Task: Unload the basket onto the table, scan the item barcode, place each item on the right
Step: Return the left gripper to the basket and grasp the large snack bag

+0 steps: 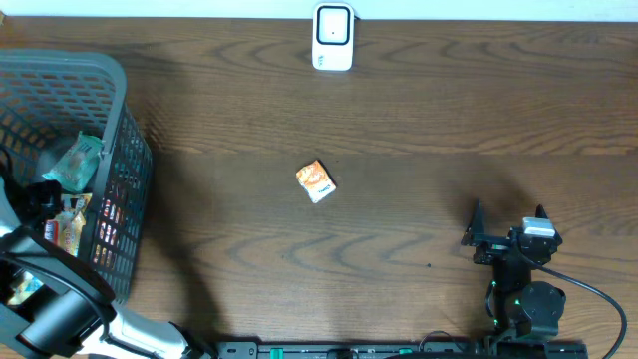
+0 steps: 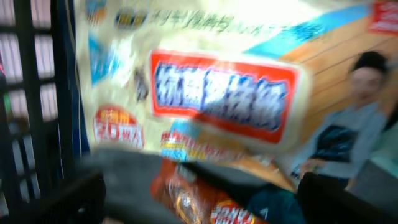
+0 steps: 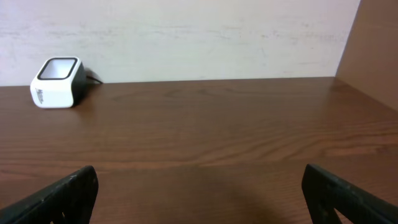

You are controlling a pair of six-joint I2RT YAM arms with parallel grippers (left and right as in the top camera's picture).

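On the brown wooden table (image 1: 419, 110) a small orange packet (image 1: 316, 181) lies alone near the middle, slightly tilted; it is well apart from both arms and from everything else. The white scanner (image 1: 333, 37) stands at the far edge of the table, in line with the packet but well beyond it; in the right wrist view it sits far off to the left against a pale wall, its dark-framed window facing up.

A grey mesh basket (image 1: 130, 150) takes up the left end of the table; it holds several packaged goods, among them a green packet (image 1: 80, 160) near the top and some reddish wrappers lower down. The left arm reaches over the near left corner into the basket. The left gripper (image 2: 199, 202) has its jaws spread wide, the two dark fingers showing only at the lower corners of its own blurred view, with nothing pinched between them. Just ahead of them lies a large pale bag (image 2: 205, 93) with a red-bordered label of blue characters and a picture of a person on the right; an orange-brown wrapper (image 2: 180, 186) lies under its lower edge; the dark bars of the basket wall run down the left side. Whether the fingers touch the bag I cannot tell.

The right gripper (image 1: 508, 213) is held well above the near right part of the table, pointing toward the far edge; its jaws are spread wide and hold nothing, with only bare table between them.
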